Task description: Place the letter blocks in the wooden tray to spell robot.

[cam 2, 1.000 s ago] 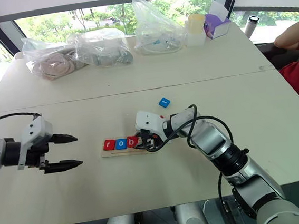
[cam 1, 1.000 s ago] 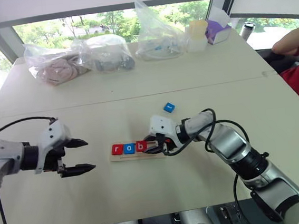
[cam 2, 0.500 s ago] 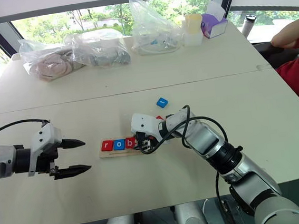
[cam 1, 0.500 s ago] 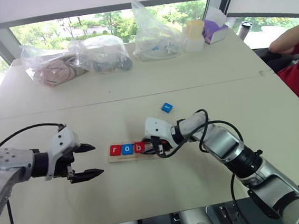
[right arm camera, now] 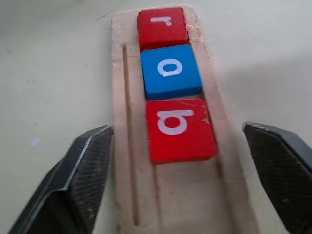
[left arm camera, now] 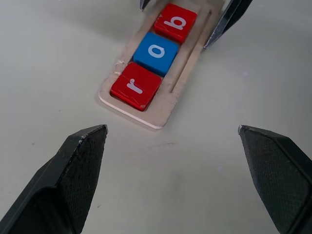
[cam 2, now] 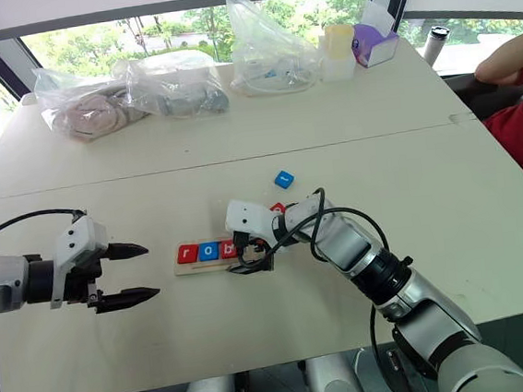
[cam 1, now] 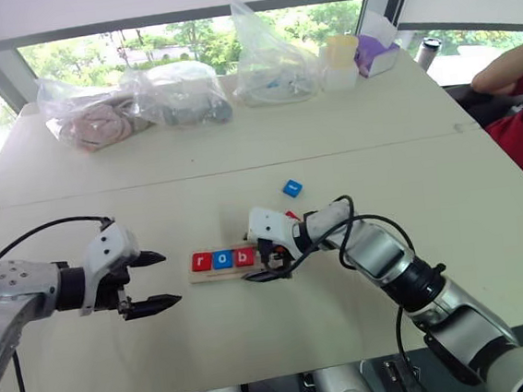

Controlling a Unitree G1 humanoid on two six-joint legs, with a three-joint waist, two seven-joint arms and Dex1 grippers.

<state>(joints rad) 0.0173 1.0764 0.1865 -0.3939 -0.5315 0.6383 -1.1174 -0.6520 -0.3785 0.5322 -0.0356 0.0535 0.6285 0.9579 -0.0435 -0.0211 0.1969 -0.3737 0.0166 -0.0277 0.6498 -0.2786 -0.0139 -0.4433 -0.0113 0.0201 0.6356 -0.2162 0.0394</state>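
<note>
three blocks, red r [right arm camera: 162, 22], blue o [right arm camera: 170, 71] and red b [right arm camera: 179, 129], sit in a row in the tray [cam 1: 209, 275] at mid-table. the right gripper [cam 1: 266, 262] hangs just over the b end, fingers spread wide and holding nothing. a loose blue block [cam 1: 292, 188] lies farther back. the left gripper [cam 1: 157, 281] hovers left of the tray, released and empty.

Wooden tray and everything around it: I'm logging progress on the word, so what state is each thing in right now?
Wooden tray: flat on the table, partly filled.
Red r block: in the tray, at one end.
Blue o block: in the tray, second.
Red b block: in the tray, third, released.
Loose blue block: on the table, outside the tray.
Left gripper: open, empty.
Right gripper: open, fingers straddling the tray.
</note>
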